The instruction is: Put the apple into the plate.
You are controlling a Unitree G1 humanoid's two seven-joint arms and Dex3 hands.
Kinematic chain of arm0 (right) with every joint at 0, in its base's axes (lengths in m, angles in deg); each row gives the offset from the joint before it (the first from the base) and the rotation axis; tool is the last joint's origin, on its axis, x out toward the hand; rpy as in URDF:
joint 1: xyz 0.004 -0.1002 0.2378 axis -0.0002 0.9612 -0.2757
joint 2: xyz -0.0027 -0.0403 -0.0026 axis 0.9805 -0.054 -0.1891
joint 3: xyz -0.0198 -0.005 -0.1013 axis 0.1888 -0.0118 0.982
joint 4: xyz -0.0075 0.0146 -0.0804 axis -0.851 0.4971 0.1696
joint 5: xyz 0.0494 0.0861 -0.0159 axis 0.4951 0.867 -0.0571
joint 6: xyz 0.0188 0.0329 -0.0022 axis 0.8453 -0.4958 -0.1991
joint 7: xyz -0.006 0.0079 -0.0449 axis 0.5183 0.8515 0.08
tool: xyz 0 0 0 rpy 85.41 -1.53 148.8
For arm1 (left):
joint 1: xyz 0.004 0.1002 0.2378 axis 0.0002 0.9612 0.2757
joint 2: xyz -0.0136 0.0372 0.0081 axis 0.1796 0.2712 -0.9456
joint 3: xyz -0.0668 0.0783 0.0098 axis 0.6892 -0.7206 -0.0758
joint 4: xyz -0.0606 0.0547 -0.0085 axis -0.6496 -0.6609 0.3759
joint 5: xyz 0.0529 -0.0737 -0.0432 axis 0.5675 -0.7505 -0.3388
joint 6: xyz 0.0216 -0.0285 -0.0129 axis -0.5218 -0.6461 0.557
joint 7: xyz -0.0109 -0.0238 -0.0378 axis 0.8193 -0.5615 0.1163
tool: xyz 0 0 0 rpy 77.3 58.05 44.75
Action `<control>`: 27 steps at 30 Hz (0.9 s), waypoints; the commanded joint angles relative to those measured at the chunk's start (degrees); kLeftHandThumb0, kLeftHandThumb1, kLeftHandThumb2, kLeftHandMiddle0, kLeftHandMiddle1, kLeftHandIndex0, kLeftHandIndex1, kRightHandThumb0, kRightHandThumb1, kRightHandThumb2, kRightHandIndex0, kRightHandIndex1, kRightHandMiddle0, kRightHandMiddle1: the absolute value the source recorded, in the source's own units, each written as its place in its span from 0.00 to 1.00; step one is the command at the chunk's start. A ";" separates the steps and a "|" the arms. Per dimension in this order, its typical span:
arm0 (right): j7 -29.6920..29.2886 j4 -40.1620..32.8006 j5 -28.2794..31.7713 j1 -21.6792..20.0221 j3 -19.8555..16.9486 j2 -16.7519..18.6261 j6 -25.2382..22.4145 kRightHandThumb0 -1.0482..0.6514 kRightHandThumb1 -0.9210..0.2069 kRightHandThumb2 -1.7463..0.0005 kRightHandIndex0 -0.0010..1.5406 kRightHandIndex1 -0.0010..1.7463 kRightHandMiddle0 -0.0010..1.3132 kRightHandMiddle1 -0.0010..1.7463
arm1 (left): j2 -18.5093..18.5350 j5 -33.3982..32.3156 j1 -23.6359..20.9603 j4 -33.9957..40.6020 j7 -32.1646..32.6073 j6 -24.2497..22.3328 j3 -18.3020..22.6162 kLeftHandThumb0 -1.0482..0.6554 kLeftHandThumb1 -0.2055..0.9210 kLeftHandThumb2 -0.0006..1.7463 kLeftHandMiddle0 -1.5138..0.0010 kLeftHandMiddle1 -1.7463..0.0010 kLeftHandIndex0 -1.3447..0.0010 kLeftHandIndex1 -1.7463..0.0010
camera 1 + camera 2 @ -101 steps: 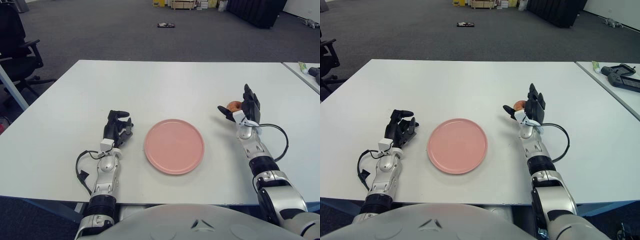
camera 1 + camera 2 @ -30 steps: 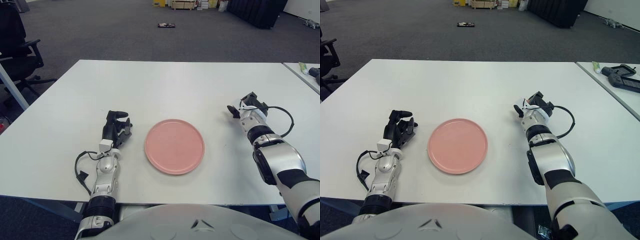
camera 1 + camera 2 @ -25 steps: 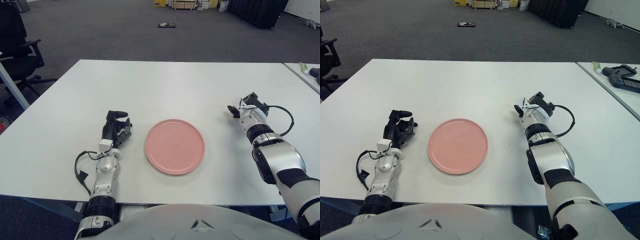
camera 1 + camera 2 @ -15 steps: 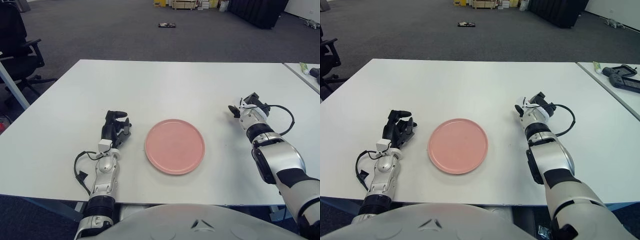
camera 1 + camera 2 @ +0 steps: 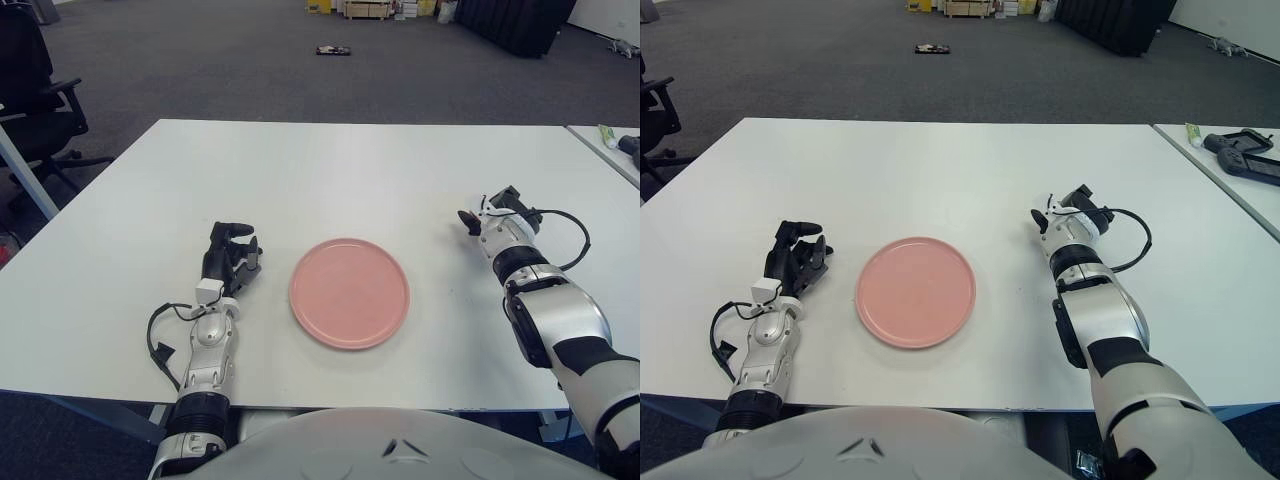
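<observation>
You have a white table (image 5: 330, 170) in front of you, standing on dark grey carpet (image 5: 230, 70). To your left a black office chair (image 5: 35, 95) sits just off the table's corner. Off to your right a second white table (image 5: 1230, 175) carries a black device (image 5: 1245, 160) and, beyond it, a small white and green tube (image 5: 1192, 131). Far back on the floor lies a small dark object (image 5: 332, 50), with stacked boxes (image 5: 365, 9) and a dark bulky shape (image 5: 515, 22) behind it.
</observation>
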 commanded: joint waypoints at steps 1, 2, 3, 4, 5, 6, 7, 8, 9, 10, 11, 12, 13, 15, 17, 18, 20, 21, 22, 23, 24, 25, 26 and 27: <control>0.64 0.83 0.86 1.35 -0.43 0.43 -1.68 0.37 0.31 0.43 0.17 0.85 0.32 1.00 | 0.23 -0.20 0.61 -0.71 0.23 -0.33 0.32 0.40 0.90 0.39 0.68 0.08 0.81 0.00; 0.54 0.80 0.90 1.36 -0.49 0.43 -1.68 0.37 0.32 0.42 0.18 0.86 0.32 1.00 | 0.23 -0.20 0.60 -0.72 0.22 -0.31 0.32 0.40 0.90 0.39 0.67 0.08 0.81 0.00; 0.14 0.63 0.98 1.54 -0.65 0.38 -1.33 0.37 0.32 0.42 0.18 0.87 0.32 1.00 | 0.25 -0.26 0.60 -0.67 0.16 -0.42 0.33 0.40 0.90 0.39 0.67 0.08 0.81 0.00; -0.11 0.51 1.02 1.65 -0.76 0.34 -1.08 0.37 0.34 0.41 0.20 0.89 0.33 1.00 | 0.26 -0.31 0.59 -0.63 0.11 -0.51 0.34 0.40 0.90 0.40 0.67 0.09 0.80 0.00; -0.29 0.44 1.05 1.73 -0.84 0.32 -0.90 0.37 0.35 0.40 0.21 0.90 0.34 1.00 | 0.28 -0.34 0.59 -0.61 0.08 -0.57 0.34 0.40 0.90 0.40 0.67 0.09 0.80 0.00; -1.14 0.05 1.16 2.31 -1.10 0.12 0.33 0.37 0.35 0.40 0.21 0.91 0.34 1.00 | 0.26 -0.41 0.58 -0.55 0.05 -0.67 0.37 0.40 0.90 0.40 0.67 0.09 0.80 0.00; -1.73 -0.22 1.22 2.71 -1.28 -0.02 1.19 0.46 0.42 0.36 0.29 0.88 0.36 1.00 | 0.25 -0.46 0.58 -0.52 0.05 -0.73 0.39 0.40 0.89 0.40 0.67 0.09 0.80 0.00; -2.83 -0.53 1.51 3.33 -1.77 -0.14 2.72 0.51 0.47 0.33 0.34 0.87 0.37 1.00 | 0.22 -0.53 0.57 -0.49 0.04 -0.77 0.42 0.40 0.89 0.40 0.67 0.09 0.80 0.00; -3.58 -0.72 1.71 3.74 -2.12 -0.20 3.76 0.53 0.50 0.31 0.37 0.88 0.37 1.00 | 0.20 -0.58 0.57 -0.48 0.04 -0.80 0.45 0.40 0.89 0.40 0.67 0.09 0.80 0.00; -5.10 -0.90 2.28 4.26 -2.97 -0.14 5.57 0.56 0.55 0.27 0.41 0.89 0.38 1.00 | 0.19 -0.63 0.58 -0.46 0.02 -0.75 0.47 0.40 0.89 0.40 0.67 0.09 0.80 0.00; -6.50 -1.07 2.82 4.72 -3.77 -0.06 7.28 0.57 0.59 0.23 0.44 0.89 0.39 1.00 | 0.20 -0.66 0.57 -0.46 0.01 -0.70 0.50 0.40 0.89 0.40 0.67 0.09 0.80 0.00; -7.38 -1.11 3.14 4.97 -4.29 0.00 8.40 0.59 0.66 0.18 0.48 0.90 0.42 1.00 | 0.20 -0.69 0.57 -0.46 0.00 -0.67 0.51 0.40 0.89 0.40 0.67 0.10 0.80 0.00; -8.46 -1.24 3.63 5.32 -4.98 0.06 10.12 0.60 0.71 0.15 0.52 0.90 0.44 1.00 | 0.20 -0.70 0.56 -0.45 0.01 -0.68 0.53 0.40 0.89 0.40 0.67 0.10 0.80 0.00; -9.45 -1.16 4.11 5.58 -5.55 0.11 11.94 0.60 0.76 0.11 0.54 0.91 0.45 1.00 | 0.21 -0.71 0.54 -0.43 0.02 -0.73 0.54 0.40 0.89 0.40 0.67 0.10 0.80 0.00; -10.31 -1.23 4.50 5.80 -6.04 0.20 13.99 0.61 0.78 0.09 0.56 0.92 0.46 1.00 | 0.20 -0.70 0.55 -0.34 0.06 -0.86 0.56 0.40 0.89 0.40 0.67 0.10 0.80 0.00; -10.70 -1.34 4.69 6.08 -6.28 0.18 15.53 0.61 0.79 0.08 0.56 0.92 0.46 1.00 | 0.20 -0.65 0.56 -0.25 0.11 -1.00 0.56 0.40 0.89 0.40 0.66 0.10 0.80 0.00; -11.16 -1.33 4.94 6.47 -6.52 0.10 17.75 0.61 0.80 0.08 0.57 0.93 0.46 1.00 | 0.21 -0.58 0.59 -0.11 0.18 -1.19 0.55 0.40 0.89 0.40 0.66 0.11 0.80 0.00; -11.22 -1.40 5.21 6.91 -6.73 -0.04 19.75 0.61 0.80 0.07 0.57 0.93 0.46 1.00 | 0.23 -0.55 0.60 -0.03 0.19 -1.30 0.55 0.40 0.89 0.41 0.66 0.11 0.80 0.00; -11.23 -1.39 5.39 7.18 -6.87 -0.15 21.09 0.61 0.80 0.07 0.57 0.93 0.46 1.00 | 0.25 -0.53 0.62 0.02 0.20 -1.36 0.54 0.40 0.88 0.41 0.66 0.10 0.80 0.00; -11.24 -1.40 5.67 7.47 -7.10 -0.24 22.42 0.61 0.80 0.07 0.57 0.93 0.46 1.00 | 0.25 -0.56 0.62 0.04 0.16 -1.34 0.55 0.40 0.88 0.41 0.66 0.09 0.79 0.00; -11.25 -1.34 5.84 7.63 -7.28 -0.29 23.27 0.61 0.80 0.07 0.57 0.93 0.46 1.00 | 0.25 -0.59 0.63 0.06 0.12 -1.32 0.56 0.40 0.88 0.41 0.66 0.09 0.79 0.00; -11.30 -1.34 6.22 7.83 -7.69 -0.32 24.28 0.62 0.80 0.07 0.57 0.93 0.46 1.00 | 0.24 -0.73 0.61 -0.01 0.01 -1.16 0.58 0.40 0.87 0.42 0.66 0.09 0.79 0.00; -11.35 -1.30 6.47 7.96 -8.00 -0.34 25.03 0.62 0.80 0.07 0.57 0.93 0.46 1.00 | 0.22 -0.82 0.61 -0.04 -0.08 -1.05 0.60 0.40 0.87 0.42 0.66 0.09 0.79 0.00; -11.39 -1.22 6.59 8.02 -8.21 -0.34 25.54 0.62 0.80 0.07 0.57 0.93 0.46 1.00 | 0.21 -0.87 0.61 -0.05 -0.13 -0.99 0.61 0.40 0.87 0.42 0.66 0.09 0.79 0.00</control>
